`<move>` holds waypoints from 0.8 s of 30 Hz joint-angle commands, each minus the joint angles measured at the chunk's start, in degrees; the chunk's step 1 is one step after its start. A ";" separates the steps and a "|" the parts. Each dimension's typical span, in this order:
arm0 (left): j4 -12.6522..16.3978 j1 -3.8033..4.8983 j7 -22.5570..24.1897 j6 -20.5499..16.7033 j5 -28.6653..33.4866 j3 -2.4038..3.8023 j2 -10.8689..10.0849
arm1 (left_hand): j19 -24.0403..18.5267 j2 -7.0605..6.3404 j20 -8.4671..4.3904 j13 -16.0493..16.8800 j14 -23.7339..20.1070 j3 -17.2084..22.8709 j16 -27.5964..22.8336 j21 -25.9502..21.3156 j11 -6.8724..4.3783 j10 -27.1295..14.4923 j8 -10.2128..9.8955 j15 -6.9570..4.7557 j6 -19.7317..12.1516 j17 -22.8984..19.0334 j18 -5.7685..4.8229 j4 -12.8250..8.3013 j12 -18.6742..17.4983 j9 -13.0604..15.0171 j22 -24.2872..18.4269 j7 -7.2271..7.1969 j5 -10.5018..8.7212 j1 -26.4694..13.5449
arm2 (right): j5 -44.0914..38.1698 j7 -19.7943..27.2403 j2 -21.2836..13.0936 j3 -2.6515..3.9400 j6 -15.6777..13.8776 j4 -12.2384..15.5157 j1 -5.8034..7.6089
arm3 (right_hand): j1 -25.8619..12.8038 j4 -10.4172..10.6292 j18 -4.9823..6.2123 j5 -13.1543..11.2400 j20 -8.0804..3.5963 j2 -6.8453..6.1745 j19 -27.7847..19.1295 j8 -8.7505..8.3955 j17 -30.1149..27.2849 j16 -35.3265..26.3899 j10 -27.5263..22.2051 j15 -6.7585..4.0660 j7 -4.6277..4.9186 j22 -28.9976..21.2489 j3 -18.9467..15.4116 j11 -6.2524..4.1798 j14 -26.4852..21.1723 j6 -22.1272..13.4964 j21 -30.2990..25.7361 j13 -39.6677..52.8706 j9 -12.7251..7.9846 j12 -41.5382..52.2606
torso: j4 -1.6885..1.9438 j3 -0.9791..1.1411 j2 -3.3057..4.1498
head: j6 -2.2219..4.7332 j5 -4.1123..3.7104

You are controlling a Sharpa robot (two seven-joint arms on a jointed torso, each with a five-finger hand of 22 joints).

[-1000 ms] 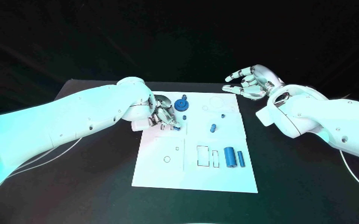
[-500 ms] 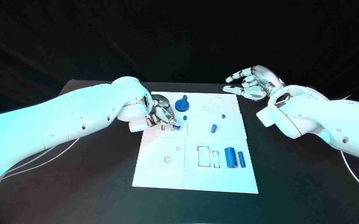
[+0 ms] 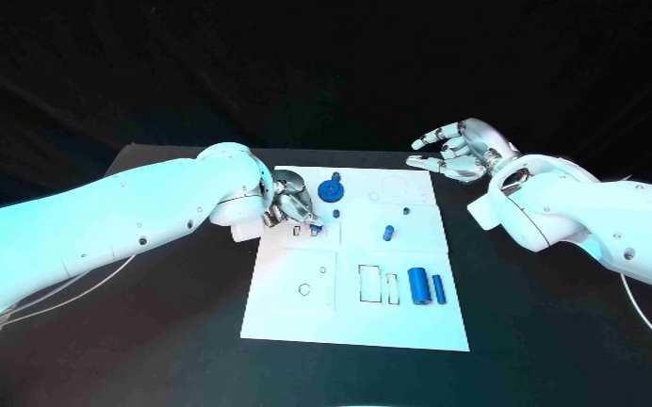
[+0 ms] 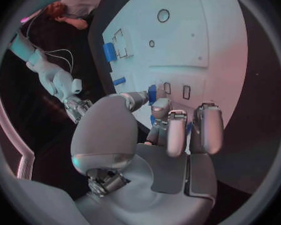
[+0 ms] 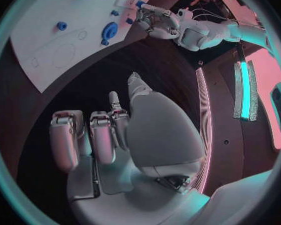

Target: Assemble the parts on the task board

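Note:
The white task board [image 3: 356,317] lies mid-table. My left hand [image 3: 289,204] hovers low over its far left corner, fingers curled, pinching a small blue part [image 4: 152,92] between thumb and fingers just above two small rectangular slots [image 4: 186,92]. A round blue gear with a peg [image 3: 332,190] stands just right of that hand. A short blue peg [image 3: 387,233] lies mid-board. Two blue cylinders [image 3: 418,285] sit side by side near the right edge. My right hand [image 3: 460,153] hangs open above the board's far right corner, holding nothing.
Outlined recesses, rectangular [image 3: 368,283] and round [image 3: 303,289], mark the board's near half. The black table [image 3: 163,332] stretches bare around the board. From the right wrist view, the left hand [image 5: 159,19] shows beyond the board [image 5: 40,45].
My left hand has drawn slightly back and left over the board's far left corner with the small part. The right hand has stayed still.

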 commanded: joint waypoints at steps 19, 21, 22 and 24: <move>0.77 -0.63 0.18 -3.81 -7.44 -1.27 0.24 | 0.91 -0.22 -0.23 0.60 5.76 10.71 0.64 0.49 -0.15 1.17 0.51 -0.56 0.64 14.30 -1.05 -9.92 0.75 0.29 3.09 -0.56 0.21 -1.62 | -0.20 0.80 -0.03 0.00 0.62 -0.05 -0.05 | -0.25 -0.16 0.23 -0.29 -0.28 0.42 3.93 0.35 11.63 -0.39 0.43 -0.48 -0.04 12.09 -0.08 -0.26 5.24 -0.45 0.02 8.97 0.06 0.17 | -0.14 -0.04 0.11 | -0.11 0.20; 0.56 -0.71 0.14 -3.66 -7.51 -1.41 0.30 | 0.96 -0.24 -0.24 0.54 5.78 10.76 0.67 0.51 -0.16 1.18 0.52 -0.58 0.68 14.34 -1.06 -9.94 0.72 0.30 3.14 -0.58 0.21 -1.73 | -0.20 0.81 -0.05 0.00 0.62 -0.06 -0.05 | -0.25 -0.16 0.23 -0.29 -0.28 0.42 3.93 0.35 11.63 -0.39 0.43 -0.48 -0.04 12.09 -0.08 -0.26 5.24 -0.45 0.02 8.97 0.06 0.17 | -0.11 -0.05 0.11 | -0.18 0.22; 0.47 -0.74 0.13 -3.64 -7.58 -1.46 0.32 | 0.97 -0.28 -0.26 0.54 5.80 10.85 0.69 0.51 -0.18 1.24 0.54 -0.60 0.74 14.38 -1.06 -9.98 0.72 0.32 3.15 -0.60 0.20 -1.91 | -0.20 0.81 -0.06 0.00 0.62 -0.06 -0.05 | -0.25 -0.16 0.23 -0.29 -0.28 0.42 3.93 0.35 11.63 -0.39 0.43 -0.48 -0.04 12.09 -0.08 -0.26 5.24 -0.45 0.02 8.97 0.06 0.17 | -0.09 -0.05 0.10 | -0.21 0.18; 0.34 -0.78 0.11 -3.62 -7.69 -1.52 0.36 | 0.99 -0.28 -0.28 0.63 5.80 10.94 0.70 0.52 -0.21 1.38 0.57 -0.62 0.82 14.39 -1.07 -9.99 0.79 0.34 3.17 -0.64 0.19 -2.14 | -0.20 0.83 -0.05 0.00 0.62 -0.06 -0.05 | -0.25 -0.16 0.23 -0.29 -0.28 0.42 3.93 0.35 11.63 -0.39 0.43 -0.48 -0.04 12.09 -0.08 -0.26 5.24 -0.45 0.02 8.97 0.06 0.17 | -0.08 -0.04 0.08 | -0.35 0.17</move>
